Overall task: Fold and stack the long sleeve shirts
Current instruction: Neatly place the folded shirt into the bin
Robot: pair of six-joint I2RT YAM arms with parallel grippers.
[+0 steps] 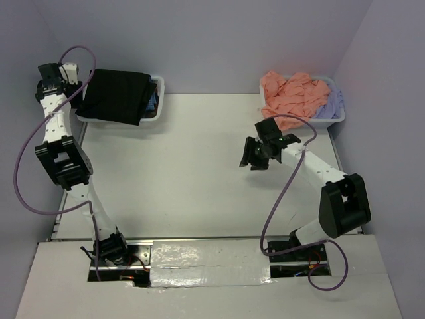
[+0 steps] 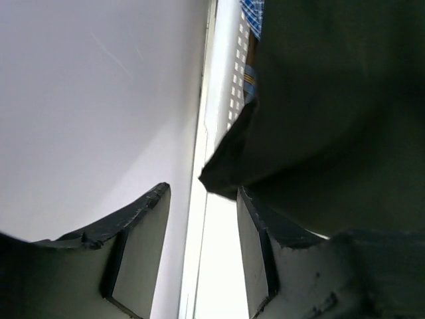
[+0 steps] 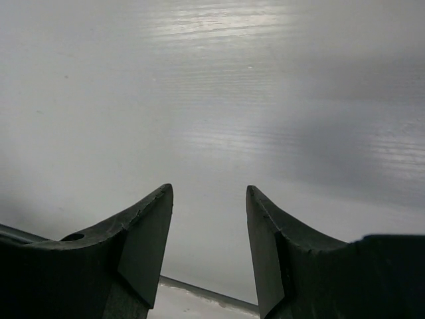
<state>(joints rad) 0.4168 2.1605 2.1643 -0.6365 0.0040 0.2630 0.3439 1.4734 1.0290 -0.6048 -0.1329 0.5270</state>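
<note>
While the black shirt [image 1: 116, 96] lies draped over the far-left white bin [image 1: 161, 90], atop a blue-checked shirt [image 1: 154, 101], the far-right bin [image 1: 335, 121] holds a crumpled salmon-pink shirt [image 1: 292, 96] and a pale lavender one [image 1: 332, 103]. The left jaws stand parted beside the left bin, a corner of black cloth just past their tips, unpinched; the right jaws hang spread above the table [image 1: 199, 166], holding nothing

This is a robotics lab test cell, not a lived-in room. Plain pale walls [image 1: 212, 40] box in a bare white bench [image 1: 199, 179] on three sides. A left arm [image 1: 64, 159] and a right arm [image 1: 322, 174], both white and black, are bolted at its near edge. Purple cables [image 1: 46, 214] loop loose, silvery tape [image 1: 212, 266] covers the front board, and a left bin [image 1: 161, 90] and a right bin [image 1: 335, 121] of white plastic sit in the far corners.
</note>
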